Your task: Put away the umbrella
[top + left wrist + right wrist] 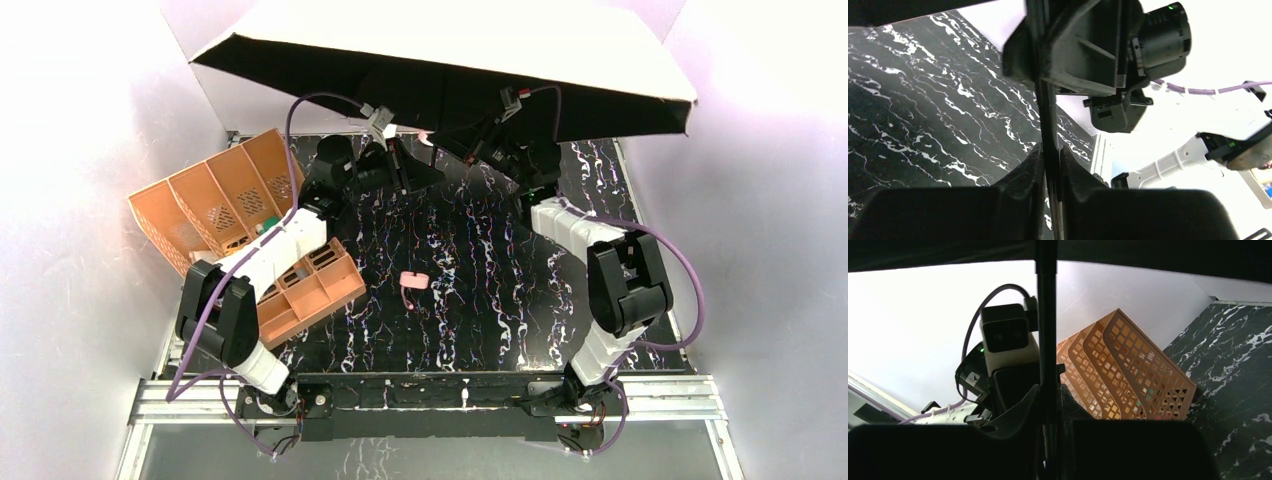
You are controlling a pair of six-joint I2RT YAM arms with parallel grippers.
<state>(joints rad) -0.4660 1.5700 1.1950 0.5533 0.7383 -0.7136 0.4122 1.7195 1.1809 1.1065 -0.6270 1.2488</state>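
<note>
The umbrella (450,95) stands open over the far side of the table, its black underside facing me and its pale top facing up. Both grippers reach under the canopy from opposite sides. My left gripper (405,170) is shut on the thin dark shaft (1048,110), which runs upright between its fingers (1030,165). My right gripper (482,150) is shut on the same shaft (1046,315), a little higher, and it fills the top of the left wrist view. In each wrist view the gripper (1050,150) (1048,390) has its jaws pressed against the rod on both sides.
An orange slotted file holder (215,200) leans at the far left, and the right wrist view shows this holder (1128,375) too. An orange compartment tray (315,285) lies under the left arm. A small pink piece (413,283) rests on the black marbled table (500,300).
</note>
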